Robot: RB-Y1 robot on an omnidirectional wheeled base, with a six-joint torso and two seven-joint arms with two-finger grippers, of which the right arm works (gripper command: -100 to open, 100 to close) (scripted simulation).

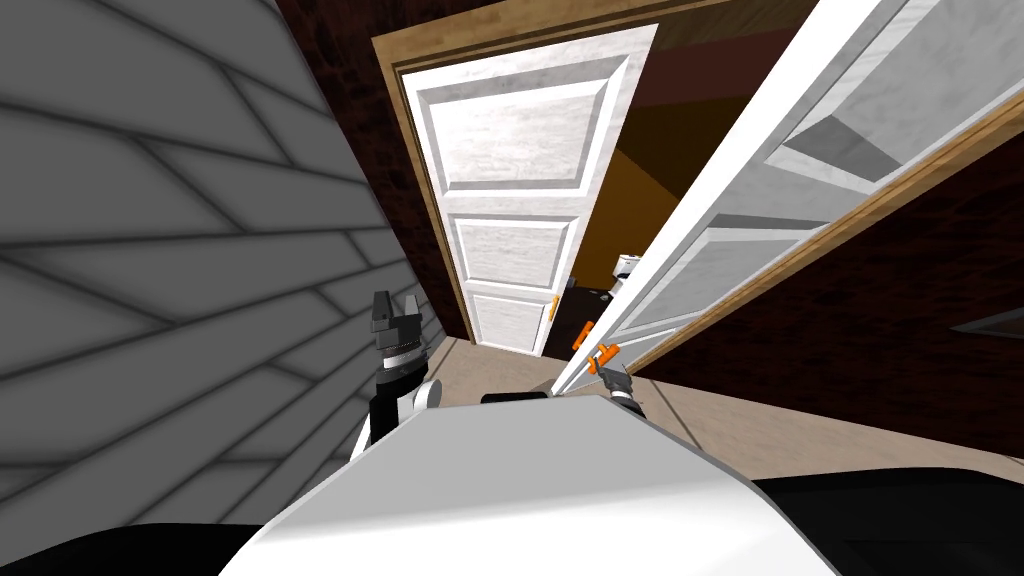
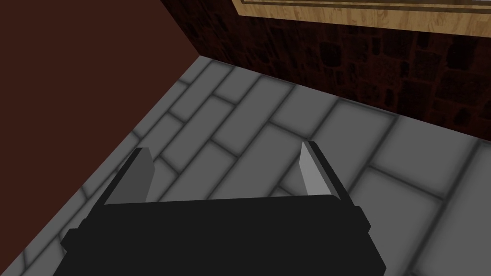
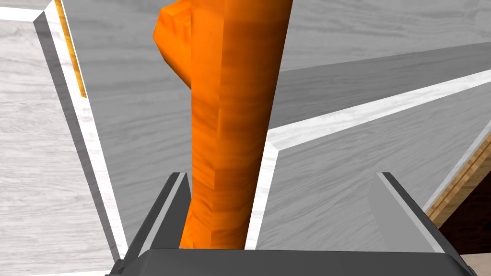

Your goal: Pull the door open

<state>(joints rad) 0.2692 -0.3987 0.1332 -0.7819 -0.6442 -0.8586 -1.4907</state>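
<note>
On my left is a grey wall (image 1: 150,250) with lines like big bricks. My left gripper (image 1: 396,300) is close beside it and points up. Its two fingers (image 2: 311,170) stand wide apart and hold nothing. Past them I see the grey bricks and a dark brown wall. In the middle, further off, is a white far door (image 1: 510,190) in a wood frame (image 1: 392,120). It has three sunk panels and a small orange knob (image 1: 552,307) low on its edge. The floor (image 1: 500,362) in front of it is tan. Next comes a gap with a brown-orange wall behind it, and low in the gap is a small white thing that I cannot make out. Then comes the door (image 1: 760,250), white with grey panels. It is swung out partly open, so its thin edge runs down toward me. Low on it, right in front of my chest, is the orange handle (image 1: 603,352). My right gripper (image 1: 607,366) is at the handle. From my right hand I see the handle as a thick orange bar between the two fingers (image 3: 165,211). It lies right against one finger, while the other finger is well apart from it. The gripper is spread wide and is not squeezing the handle. At the far right is a dark brown wall.
</note>
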